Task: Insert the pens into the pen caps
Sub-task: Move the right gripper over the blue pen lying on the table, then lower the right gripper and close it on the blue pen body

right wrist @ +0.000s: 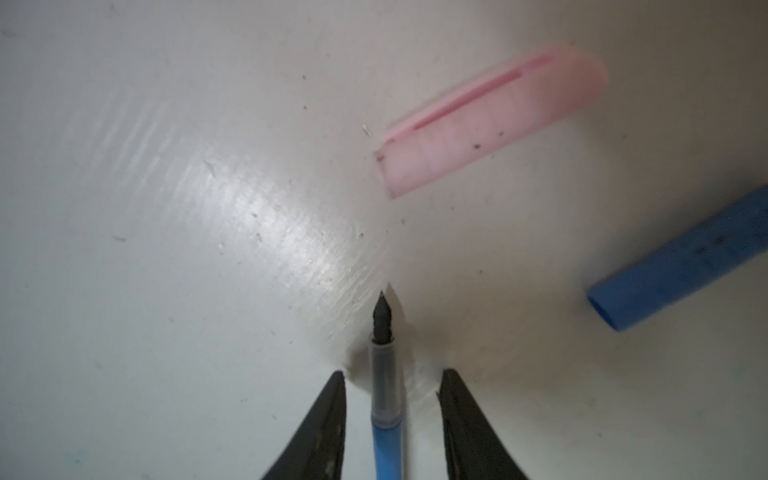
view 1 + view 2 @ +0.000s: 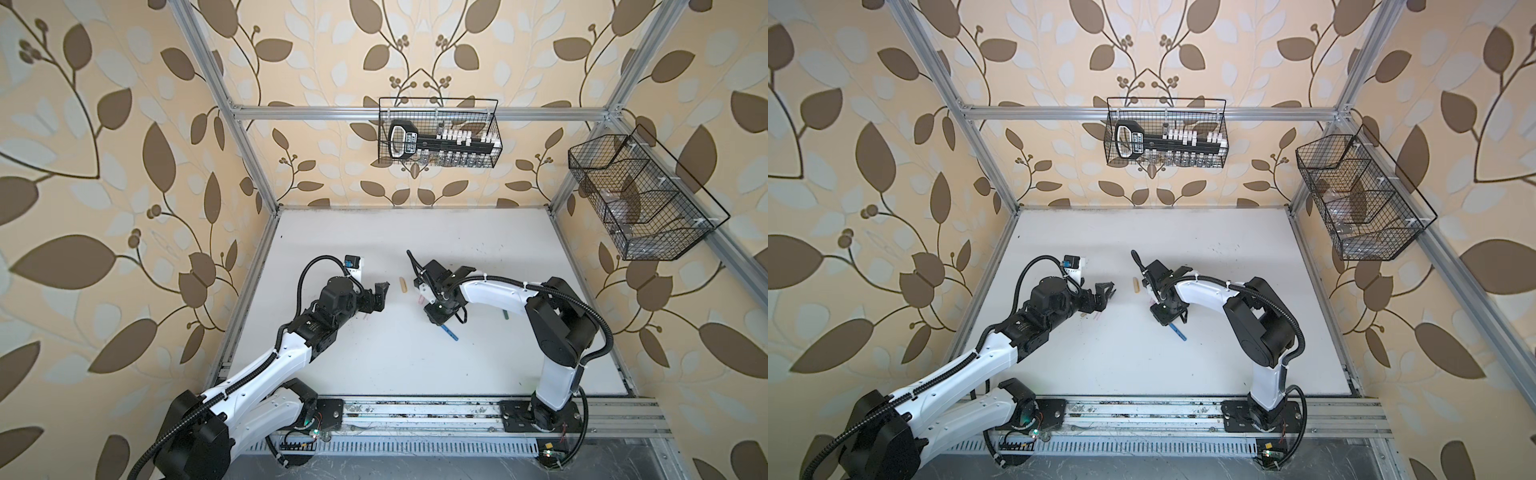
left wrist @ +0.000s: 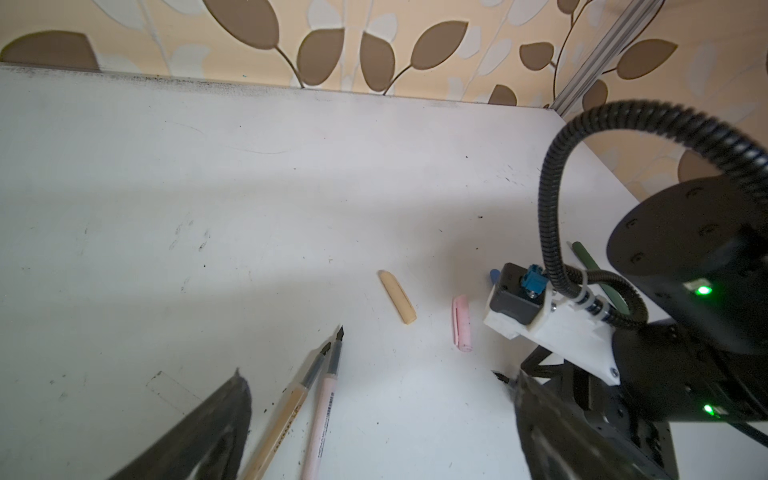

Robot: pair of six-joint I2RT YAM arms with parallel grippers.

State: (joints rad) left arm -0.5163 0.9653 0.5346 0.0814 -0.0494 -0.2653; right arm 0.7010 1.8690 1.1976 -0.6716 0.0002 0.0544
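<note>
Pens and caps are spread over the white table (image 2: 374,365), which is seen whole only in both top views. A back basket (image 2: 438,133) and a side basket (image 2: 640,199), both wire and hung on the frame, are shown there and in neither wrist view. A black and white tool (image 2: 440,143) is kept in the back basket; its label is too small to be read.

The left gripper (image 2: 380,297) is held spread wide, with nothing grasped. The right gripper (image 2: 436,318) is pointed down at mid-table, and its jaws are hidden from above by its own body. Only the rear of the blue pen (image 2: 451,333) is seen sticking out from under it.

In the right wrist view the jaws are seen parted. The blue pen is laid on the table between them with a gap left on each side, so it is not gripped. Its dark tip is pointed away from the wrist. The pink cap (image 1: 486,124) and blue cap (image 1: 681,266) are found beyond the tip, apart from each other and from the pen.

In the left wrist view the tan pen (image 3: 286,411) and pink pen (image 3: 322,415) are laid side by side, close at the tips, between the left fingers (image 3: 208,428) and touched by neither. A barcode and print are carried on the pink barrel and print on the tan barrel; none can be read. The tan cap (image 3: 397,296) is placed just past their tips. The green pen (image 3: 598,278) is partly hidden behind the right arm.
</note>
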